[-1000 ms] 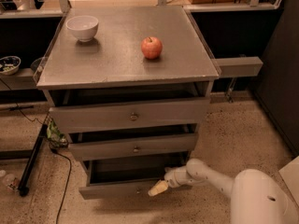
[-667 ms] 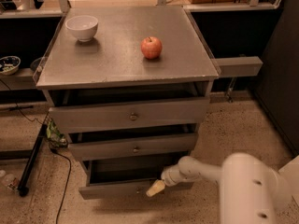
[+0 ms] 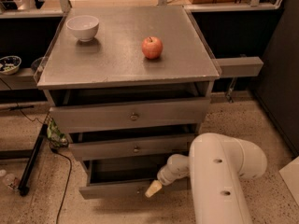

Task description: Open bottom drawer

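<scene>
The grey cabinet (image 3: 126,66) has three drawers. The bottom drawer (image 3: 107,191) stands pulled out a little, with a dark gap showing above its slim front. My gripper (image 3: 153,188) is at the middle of that front, with its tan tip resting against it beside the knob. The knob itself shows just left of the tip. My white arm (image 3: 219,176) reaches in from the lower right, low to the floor.
A white bowl (image 3: 82,27) and a red apple (image 3: 152,47) sit on the cabinet top. The top drawer (image 3: 93,118) and middle drawer (image 3: 103,150) stick out slightly. A black pole (image 3: 32,160) and a cable lie on the floor at left. A dark panel stands at right.
The thick white arm link has swung left and now fills more of the lower right. The gripper has shifted slightly left along the bottom drawer's front. The drawer's opening looks about the same.
</scene>
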Motion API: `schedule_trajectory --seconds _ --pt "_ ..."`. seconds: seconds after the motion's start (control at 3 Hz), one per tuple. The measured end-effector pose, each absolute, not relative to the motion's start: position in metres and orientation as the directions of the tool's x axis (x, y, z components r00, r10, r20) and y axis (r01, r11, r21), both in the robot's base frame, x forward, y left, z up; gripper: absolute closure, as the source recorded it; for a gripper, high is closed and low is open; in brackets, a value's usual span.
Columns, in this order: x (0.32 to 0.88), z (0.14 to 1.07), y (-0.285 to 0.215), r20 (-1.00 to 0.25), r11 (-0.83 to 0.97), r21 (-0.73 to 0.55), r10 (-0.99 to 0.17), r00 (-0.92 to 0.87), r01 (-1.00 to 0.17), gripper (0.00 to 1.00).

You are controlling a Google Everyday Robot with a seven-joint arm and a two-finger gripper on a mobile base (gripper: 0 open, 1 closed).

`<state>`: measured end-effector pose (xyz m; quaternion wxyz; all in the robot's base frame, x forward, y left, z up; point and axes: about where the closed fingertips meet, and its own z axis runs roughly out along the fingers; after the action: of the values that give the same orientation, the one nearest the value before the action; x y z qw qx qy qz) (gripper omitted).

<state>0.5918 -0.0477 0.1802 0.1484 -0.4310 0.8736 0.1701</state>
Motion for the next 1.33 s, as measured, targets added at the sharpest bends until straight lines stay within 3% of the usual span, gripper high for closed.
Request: schedule_trajectory --seconds 1.0,1.33 --pt "0.585 0.159 -0.033 -0.389 0.551 0.206 -0.712 -0.584 -0.809 0.00" --pt "0.585 0.158 -0.033 -0.389 0.551 0.206 -0.712 -0.584 -0.809 0.27"
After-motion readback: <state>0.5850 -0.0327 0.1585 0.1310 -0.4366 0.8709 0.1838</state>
